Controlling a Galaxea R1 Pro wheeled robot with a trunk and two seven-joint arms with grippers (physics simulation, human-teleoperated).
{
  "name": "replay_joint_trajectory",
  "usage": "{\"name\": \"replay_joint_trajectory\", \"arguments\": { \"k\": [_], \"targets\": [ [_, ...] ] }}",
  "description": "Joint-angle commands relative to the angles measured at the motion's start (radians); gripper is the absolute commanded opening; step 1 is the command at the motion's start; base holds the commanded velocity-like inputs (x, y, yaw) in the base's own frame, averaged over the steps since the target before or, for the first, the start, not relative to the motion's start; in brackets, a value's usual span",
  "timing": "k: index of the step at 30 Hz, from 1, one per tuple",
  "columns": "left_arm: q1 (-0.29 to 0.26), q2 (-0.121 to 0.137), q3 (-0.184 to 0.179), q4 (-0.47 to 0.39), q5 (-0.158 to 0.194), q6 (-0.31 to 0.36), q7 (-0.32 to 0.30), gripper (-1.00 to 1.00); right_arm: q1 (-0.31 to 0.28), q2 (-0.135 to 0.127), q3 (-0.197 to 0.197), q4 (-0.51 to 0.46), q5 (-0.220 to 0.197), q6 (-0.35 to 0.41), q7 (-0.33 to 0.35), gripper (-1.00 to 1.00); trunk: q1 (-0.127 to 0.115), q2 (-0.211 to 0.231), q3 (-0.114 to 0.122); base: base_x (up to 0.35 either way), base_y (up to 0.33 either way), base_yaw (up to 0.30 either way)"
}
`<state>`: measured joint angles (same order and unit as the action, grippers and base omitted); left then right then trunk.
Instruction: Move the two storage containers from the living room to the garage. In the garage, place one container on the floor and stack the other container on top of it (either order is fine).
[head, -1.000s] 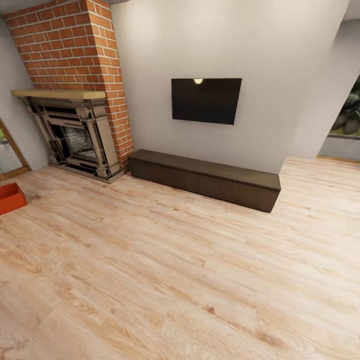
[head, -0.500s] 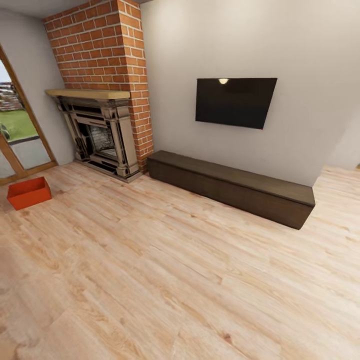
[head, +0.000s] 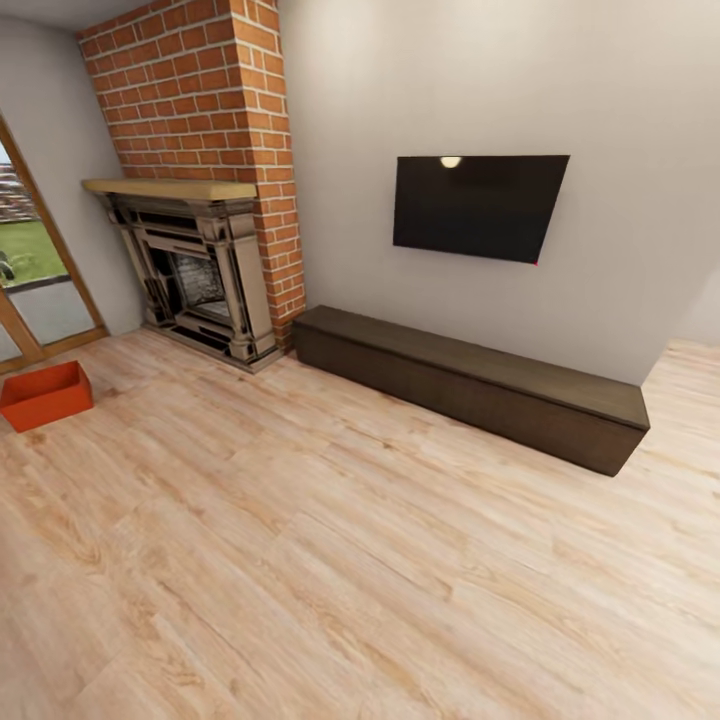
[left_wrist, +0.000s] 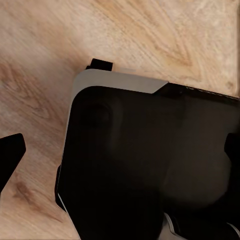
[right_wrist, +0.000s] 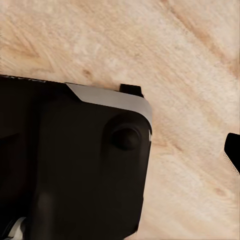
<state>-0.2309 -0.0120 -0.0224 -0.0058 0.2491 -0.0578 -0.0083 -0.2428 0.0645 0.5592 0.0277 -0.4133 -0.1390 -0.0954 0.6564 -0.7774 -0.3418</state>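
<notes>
I am in the living room, on its light wood-plank floor (head: 350, 560). One red-orange storage container (head: 45, 395) sits on that floor at the far left of the head view, near the wood-framed glass door (head: 30, 270). It is open-topped and looks empty. My left gripper (left_wrist: 120, 155) hangs over my own dark base, its black fingertips (left_wrist: 10, 157) at opposite edges of the left wrist view, nothing between them. My right gripper (right_wrist: 120, 150) also hangs above the base, one fingertip (right_wrist: 233, 150) at the picture's edge, holding nothing.
A red brick chimney (head: 200, 90) with a fireplace (head: 195, 275) stands in the back left corner. A low dark cabinet (head: 470, 385) runs along the white wall under a black TV (head: 480, 205). Wide wood floor lies between me and the container.
The head view has swung to the left, so the container and the glass door have come further into the picture. Nothing in the room itself has moved.
</notes>
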Motion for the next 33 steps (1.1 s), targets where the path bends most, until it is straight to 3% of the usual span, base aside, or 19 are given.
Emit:
{"name": "replay_joint_trajectory", "arguments": {
  "k": [1,7,33],
  "targets": [
    [-0.001,0.0,-0.003,0.001,0.007,-0.004,-0.001,1.0,-0.001,0.001,0.008,0.003,-0.009,-0.005,-0.001,1.0,0.001,-0.001,-0.001,0.322,0.0,0.0],
    [-0.001,0.0,-0.003,0.001,0.008,-0.004,-0.001,1.0,-0.001,0.0,0.008,0.003,-0.009,-0.006,-0.001,1.0,0.001,-0.001,-0.001,0.322,0.0,0.142],
    [-0.001,0.0,-0.003,0.001,0.008,-0.004,-0.001,1.0,-0.001,0.0,0.008,0.003,-0.009,-0.006,-0.001,1.0,0.001,-0.001,-0.001,0.322,0.0,0.267]
  ]
}}
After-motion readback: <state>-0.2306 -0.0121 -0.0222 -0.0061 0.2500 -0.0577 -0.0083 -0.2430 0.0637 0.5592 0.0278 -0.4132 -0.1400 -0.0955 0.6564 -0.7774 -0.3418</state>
